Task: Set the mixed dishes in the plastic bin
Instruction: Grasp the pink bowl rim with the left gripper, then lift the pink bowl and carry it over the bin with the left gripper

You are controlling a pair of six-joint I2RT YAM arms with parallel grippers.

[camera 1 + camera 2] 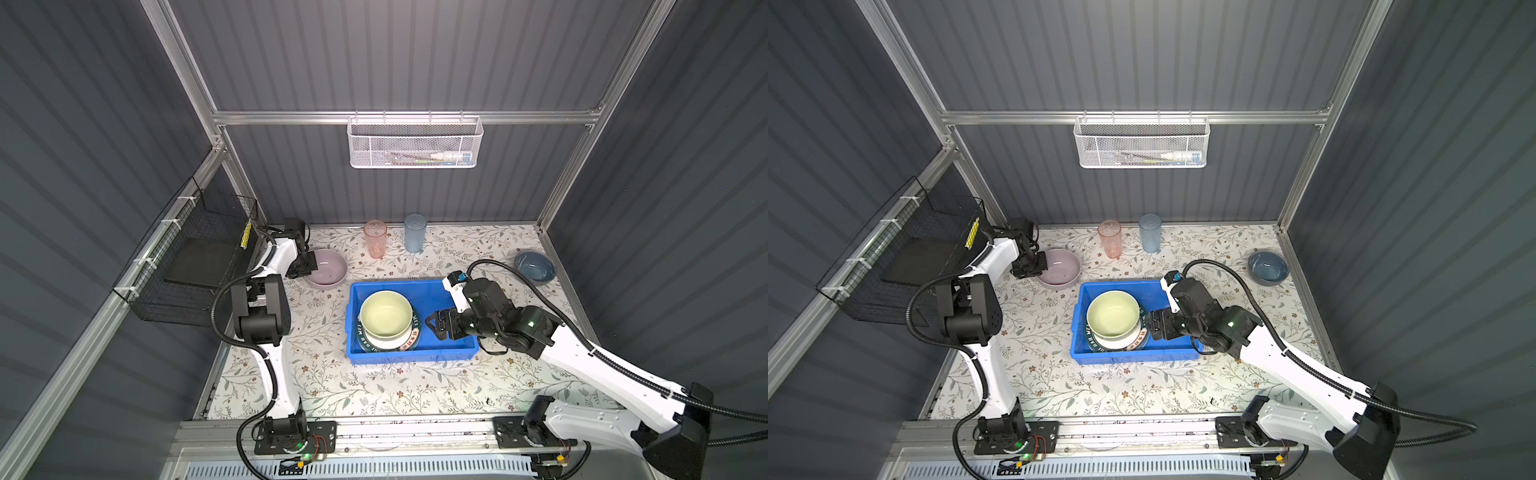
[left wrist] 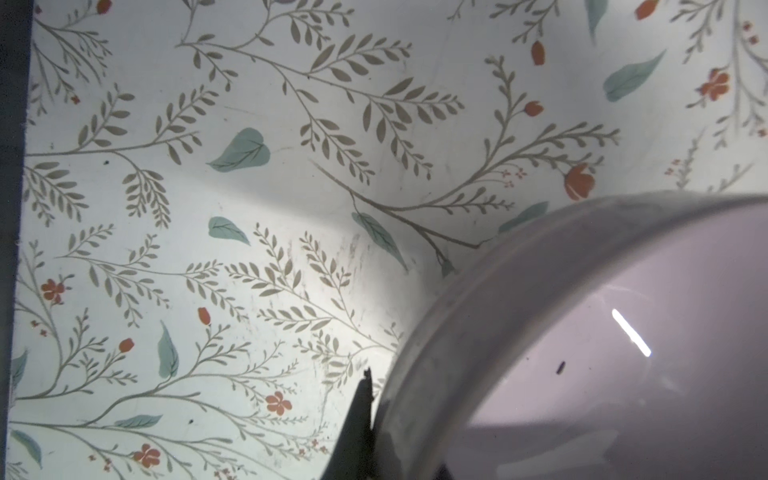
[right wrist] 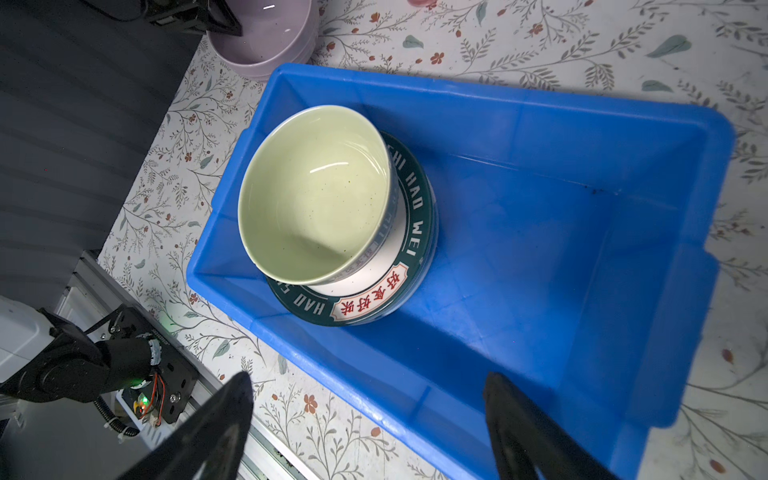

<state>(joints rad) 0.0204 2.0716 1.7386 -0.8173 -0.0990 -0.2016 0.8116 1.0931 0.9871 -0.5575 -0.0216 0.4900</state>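
Pale-green bowl (image 1: 385,311) is binned on lettered plate (image 3: 411,224); ten-o'clock lilac bowl (image 1: 332,266) is pinched by left gripper (image 1: 313,266), right gripper (image 1: 430,325) spread empty; tumblers (image 1: 375,239), dark-blue bowl (image 1: 535,266) unplaced

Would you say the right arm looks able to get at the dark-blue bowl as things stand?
Probably yes: the dark-blue bowl stands alone on that arm's side, and the right gripper is open and empty.

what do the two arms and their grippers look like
Both the left arm and right arm have white shells with black joint housings. Black ribbed conduit runs along each, fastened with white ties, and small green lights glow at joints. The left gripper and right gripper are black, with tapered black fingers.
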